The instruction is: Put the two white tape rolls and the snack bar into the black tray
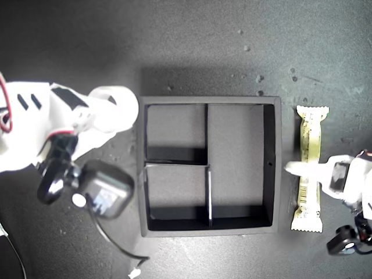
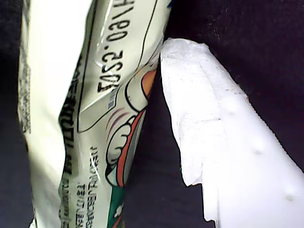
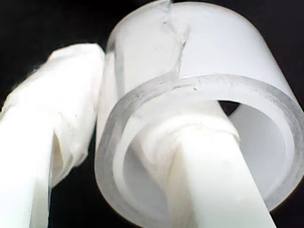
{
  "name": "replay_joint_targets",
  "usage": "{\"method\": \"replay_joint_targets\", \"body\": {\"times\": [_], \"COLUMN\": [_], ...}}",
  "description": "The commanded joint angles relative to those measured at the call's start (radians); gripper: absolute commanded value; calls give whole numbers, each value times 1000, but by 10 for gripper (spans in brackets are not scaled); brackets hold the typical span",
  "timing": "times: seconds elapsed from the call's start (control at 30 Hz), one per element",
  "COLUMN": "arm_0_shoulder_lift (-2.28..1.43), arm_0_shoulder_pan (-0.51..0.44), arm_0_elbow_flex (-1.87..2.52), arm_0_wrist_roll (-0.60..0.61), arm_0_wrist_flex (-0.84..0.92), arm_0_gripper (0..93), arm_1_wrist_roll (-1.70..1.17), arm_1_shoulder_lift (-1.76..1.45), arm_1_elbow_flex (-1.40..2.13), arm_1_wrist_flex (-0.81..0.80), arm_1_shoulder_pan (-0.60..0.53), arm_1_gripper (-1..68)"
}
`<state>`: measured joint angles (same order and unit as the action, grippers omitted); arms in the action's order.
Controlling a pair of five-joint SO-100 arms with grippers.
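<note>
A white tape roll (image 3: 199, 109) fills the second wrist view, with one finger of my second gripper (image 3: 142, 156) run through its open centre and the other finger (image 3: 52, 142) pressed against its outer wall, so the roll is pinched by its wall. In the exterior view that tape roll (image 1: 113, 107) sits just outside the black tray (image 1: 276, 168), off the tray's edge toward the exterior view's left, clear of the compartments. The snack bar (image 1: 309, 168) lies along the opposite outer wall of the tray, parallel to it and just beside it. My first gripper (image 1: 302, 170) is at the bar's middle; one white finger (image 2: 223, 137) stands beside the wrapper (image 2: 85, 114), and I cannot tell whether the jaws are gripping it. All three tray compartments show bare black floor.
</note>
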<state>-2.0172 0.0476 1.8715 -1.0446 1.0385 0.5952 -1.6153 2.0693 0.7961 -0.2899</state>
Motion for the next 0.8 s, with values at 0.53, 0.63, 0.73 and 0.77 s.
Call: {"method": "replay_joint_targets", "body": {"times": [0.53,0.63,0.73,0.77], "arm_0_shoulder_lift": [390,492,571,589], "arm_0_shoulder_pan": [-95,-94,-94,-95], "arm_0_elbow_flex": [-327,-431,-520,-541], "arm_0_wrist_roll": [-5,-2,-11,-11], "arm_0_wrist_flex": [-75,-41,5,17], "arm_0_gripper": [1,1,1,1], "arm_1_wrist_roll": [-189,-250,-302,-318], "arm_1_shoulder_lift": [20,58,187,252], "arm_1_elbow_flex": [-635,-804,-996,-1075], "arm_1_wrist_flex": [546,525,486,483], "arm_1_shoulder_pan": [-83,-84,-80,-75], "arm_1_gripper": [60,58,60,61]}}
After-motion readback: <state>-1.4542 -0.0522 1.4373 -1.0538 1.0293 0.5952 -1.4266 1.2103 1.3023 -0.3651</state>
